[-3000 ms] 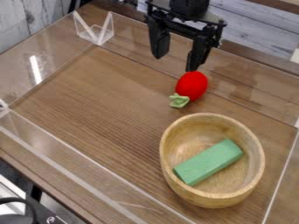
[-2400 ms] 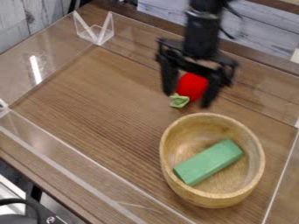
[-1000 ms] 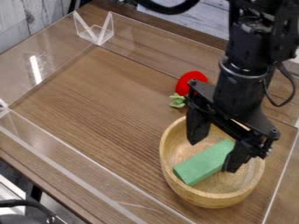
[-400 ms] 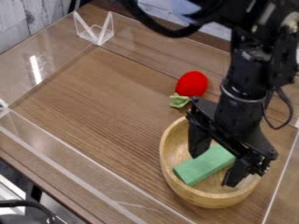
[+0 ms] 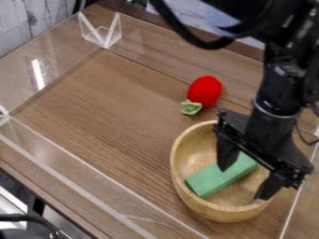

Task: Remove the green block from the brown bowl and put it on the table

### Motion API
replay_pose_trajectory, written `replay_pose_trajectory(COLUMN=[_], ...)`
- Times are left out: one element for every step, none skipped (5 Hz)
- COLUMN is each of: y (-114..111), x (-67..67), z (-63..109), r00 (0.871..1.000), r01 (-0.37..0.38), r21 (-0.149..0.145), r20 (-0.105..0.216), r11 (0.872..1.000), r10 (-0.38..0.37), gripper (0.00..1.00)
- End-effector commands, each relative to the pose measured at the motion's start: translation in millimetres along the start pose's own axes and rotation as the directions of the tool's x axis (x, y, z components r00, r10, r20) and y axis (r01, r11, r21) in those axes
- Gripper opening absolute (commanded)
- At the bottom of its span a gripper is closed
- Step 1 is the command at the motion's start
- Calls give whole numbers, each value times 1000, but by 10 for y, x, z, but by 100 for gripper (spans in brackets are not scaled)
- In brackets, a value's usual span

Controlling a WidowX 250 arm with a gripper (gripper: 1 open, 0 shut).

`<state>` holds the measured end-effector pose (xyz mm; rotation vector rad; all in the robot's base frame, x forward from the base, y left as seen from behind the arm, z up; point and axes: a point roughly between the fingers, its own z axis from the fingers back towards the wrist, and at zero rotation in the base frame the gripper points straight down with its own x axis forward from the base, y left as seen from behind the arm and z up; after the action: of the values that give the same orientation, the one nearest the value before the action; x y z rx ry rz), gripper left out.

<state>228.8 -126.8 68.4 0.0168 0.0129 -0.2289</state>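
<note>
A green block (image 5: 214,176) lies flat inside the brown bowl (image 5: 197,203) at the lower right of the wooden table. My black gripper (image 5: 253,174) points down into the bowl, open, with one finger (image 5: 227,155) at the block's far side and the other finger (image 5: 274,187) near the bowl's right rim. The fingers straddle the block's right end, which they partly hide. I cannot tell whether they touch the block.
A red strawberry-like toy (image 5: 204,91) with a green leaf piece (image 5: 189,107) sits behind the bowl. Clear acrylic walls (image 5: 37,70) ring the table (image 5: 100,112). A clear stand (image 5: 100,30) is at the back left corner.
The gripper has come from above the strawberry to the bowl, then sunk lower and shifted right over the block. It stayed open throughout. The block has not moved.
</note>
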Motion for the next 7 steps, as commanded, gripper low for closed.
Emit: replay_pose_trajectory(y=[61,158,241,284,311,361,341], x=[30,-23,31,69,94,67,5], z=[194,257,150,44,-18,12,76], r00=[998,997,997,997,994,995,989], r01=[14,22,17,24,75,63,125], r21=[-6,-1,-1,-5,-11,-12,-5], r20=[61,73,77,74,78,77,85], r11=[1000,1000,1000,1000,997,998,992], r10=[-14,-22,-17,-24,-74,-62,-124], gripper=[100,100,100,100,100,0,0])
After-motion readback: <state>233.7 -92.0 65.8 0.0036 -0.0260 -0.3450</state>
